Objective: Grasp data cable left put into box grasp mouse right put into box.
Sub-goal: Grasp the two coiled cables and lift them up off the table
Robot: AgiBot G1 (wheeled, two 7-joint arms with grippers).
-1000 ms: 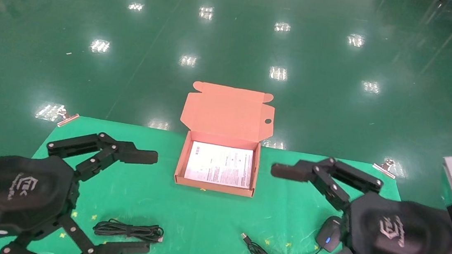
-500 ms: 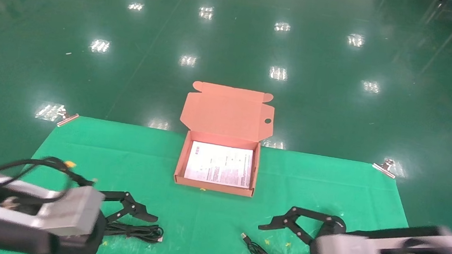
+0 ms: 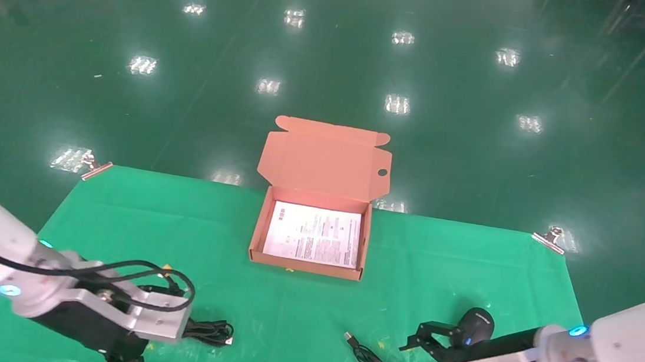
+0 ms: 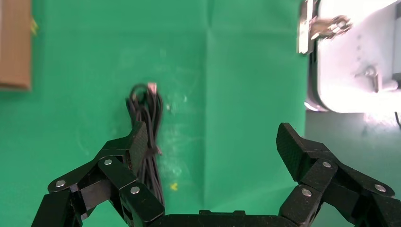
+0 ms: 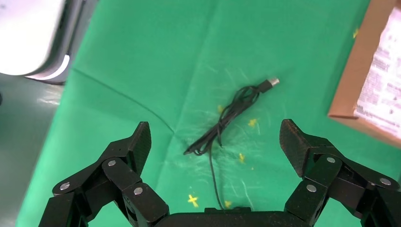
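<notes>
Resting on the green cloth-covered counter [image 3: 118, 214], centred at its far edge: shallow orange-brown cardboard box [image 3: 308, 265], hinged lid upright, white printed sheet [image 3: 313, 241] lining its floor. Thin black coiled data cable [image 3: 208, 331], bundled flat, lies near the front edge, left of centre; left gripper [image 4: 215, 149] hangs over it with fingers spread wide, one black fingertip [image 4: 139, 142] directly above the bundle. Small black oval mouse [image 3: 474, 326] sits toward the front right corner, its thin USB cord [image 5: 227, 116] trailing loosely toward centre. Right gripper [image 5: 215, 142] hangs wide apart above that cord, holding nothing.
</notes>
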